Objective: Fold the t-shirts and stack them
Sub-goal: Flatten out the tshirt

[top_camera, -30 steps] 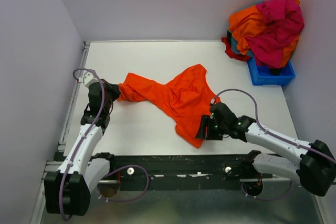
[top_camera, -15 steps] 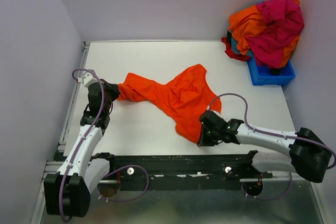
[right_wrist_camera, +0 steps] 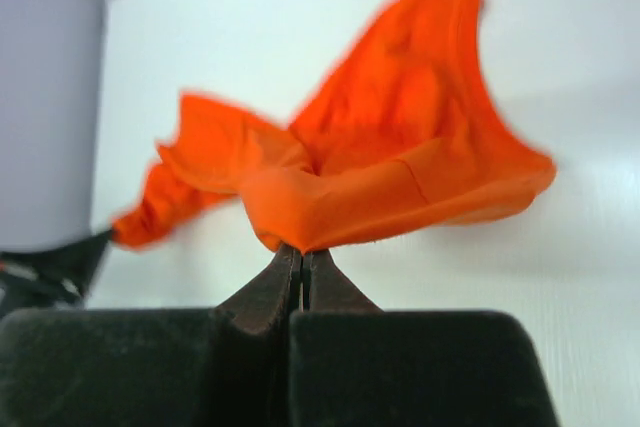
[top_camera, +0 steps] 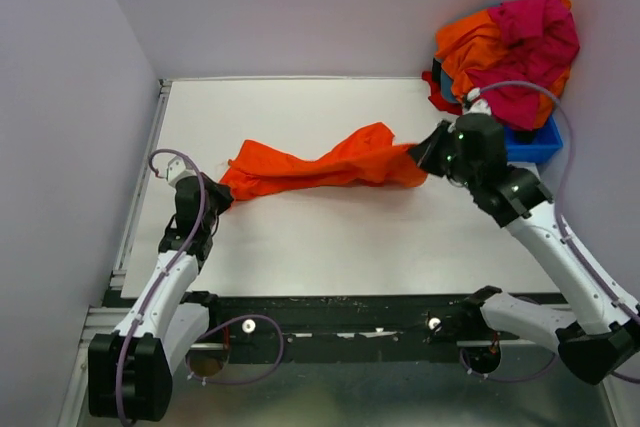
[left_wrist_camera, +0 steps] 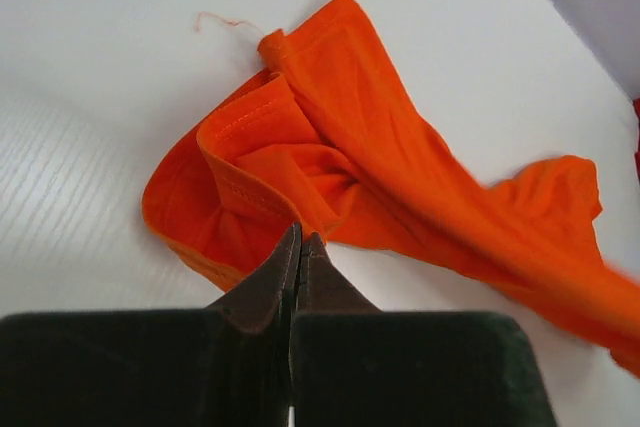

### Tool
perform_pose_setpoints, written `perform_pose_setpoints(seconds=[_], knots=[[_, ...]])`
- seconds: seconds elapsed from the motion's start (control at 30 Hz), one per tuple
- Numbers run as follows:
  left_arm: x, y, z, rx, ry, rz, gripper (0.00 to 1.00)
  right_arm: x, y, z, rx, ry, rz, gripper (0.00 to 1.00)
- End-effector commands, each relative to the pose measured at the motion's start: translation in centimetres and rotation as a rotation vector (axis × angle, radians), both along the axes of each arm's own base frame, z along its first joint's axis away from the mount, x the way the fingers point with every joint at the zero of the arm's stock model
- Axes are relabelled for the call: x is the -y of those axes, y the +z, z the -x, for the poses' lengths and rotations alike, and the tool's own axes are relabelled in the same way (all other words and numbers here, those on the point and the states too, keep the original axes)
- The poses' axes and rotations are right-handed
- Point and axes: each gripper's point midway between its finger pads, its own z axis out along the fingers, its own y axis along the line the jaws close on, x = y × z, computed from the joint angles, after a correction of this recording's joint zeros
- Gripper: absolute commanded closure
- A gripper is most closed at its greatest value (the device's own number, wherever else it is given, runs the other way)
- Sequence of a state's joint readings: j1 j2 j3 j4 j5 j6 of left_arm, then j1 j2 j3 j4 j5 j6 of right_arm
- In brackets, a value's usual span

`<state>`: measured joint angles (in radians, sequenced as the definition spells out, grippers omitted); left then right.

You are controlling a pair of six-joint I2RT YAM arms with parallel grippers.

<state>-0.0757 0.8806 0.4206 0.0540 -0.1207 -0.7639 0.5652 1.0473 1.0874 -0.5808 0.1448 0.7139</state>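
Over table [top_camera: 300, 107] | orange t-shirt [top_camera: 320, 162] stretched | left fingers [left_wrist_camera: 272, 285], right fingers [right_wrist_camera: 268, 285] clamped on its ends

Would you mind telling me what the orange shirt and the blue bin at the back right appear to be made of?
The orange shirt looks like soft, matte knit fabric, probably cotton jersey: it drapes in loose folds and shows a stitched hem. The blue bin looks like rigid moulded plastic: straight rim, uniform colour; its sheen is hard to judge.
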Motion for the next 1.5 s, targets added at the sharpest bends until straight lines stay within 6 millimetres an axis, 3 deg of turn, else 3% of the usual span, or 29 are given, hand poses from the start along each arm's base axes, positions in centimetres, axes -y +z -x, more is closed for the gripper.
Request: perform_pose_setpoints(seconds=[0.0,0.07,0.1,0.17,0.3,0.4,0.5,0.6,0.7,0.8,0.9,1.0,1.47], knots=[[0.8,-1.6,1.6,-0.037,-0.024,0.050,1.00,4.3,8.1,-3.0,0.162,-0.046,0.097,0.99],[0.8,-2.1,2.0,-0.052,-0.019,0.058,1.00,5.3,11.3,-3.7,0.212,-0.053,0.076,0.99],[0.8,-3.0,2.6,-0.089,-0.019,0.060,0.98,6.0,12.0,-3.8,0.222,-0.070,0.074,0.99],[0.9,-3.8,3.2,-0.115,-0.017,0.068,0.85,7.5,12.3,-3.9,0.226,-0.118,0.073,0.99],[0.2,-4.7,4.2,-0.147,0.020,0.061,0.45,10.3,9.0,-3.0,0.164,-0.231,0.063,0.99],[-0.1,-3.5,3.8,-0.110,0.016,0.030,0.31,10.7,5.5,-1.8,0.123,-0.242,0.053,0.99],[0.7,-1.4,2.4,-0.059,-0.045,0.015,0.30,10.4,2.2,-0.6,0.070,-0.227,0.037,0.99],[3.0,0.2,0.3,-0.023,-0.173,0.025,0.34,10.0,-0.8,0.4,0.037,-0.198,0.034,0.99],[5.4,0.0,-1.6,-0.090,-0.268,0.037,0.39,9.6,-4.0,1.0,-0.017,-0.168,0.036,0.99],[8.1,0.1,-3.0,-0.126,-0.336,0.027,0.41,9.2,-5.8,1.4,-0.053,-0.140,0.037,0.99],[11.2,-0.1,-3.6,-0.179,-0.395,-0.011,0.43,9.1,-6.7,1.5,-0.059,-0.137,0.033,0.99],[12.7,-0.9,-4.6,-0.225,-0.401,-0.010,0.42,9.1,-7.0,1.5,-0.061,-0.136,0.033,0.99],[14.8,-5.4,-6.5,-0.371,-0.316,0.077,0.42,9.5,-6.3,1.5,-0.030,-0.145,0.045,0.99]])
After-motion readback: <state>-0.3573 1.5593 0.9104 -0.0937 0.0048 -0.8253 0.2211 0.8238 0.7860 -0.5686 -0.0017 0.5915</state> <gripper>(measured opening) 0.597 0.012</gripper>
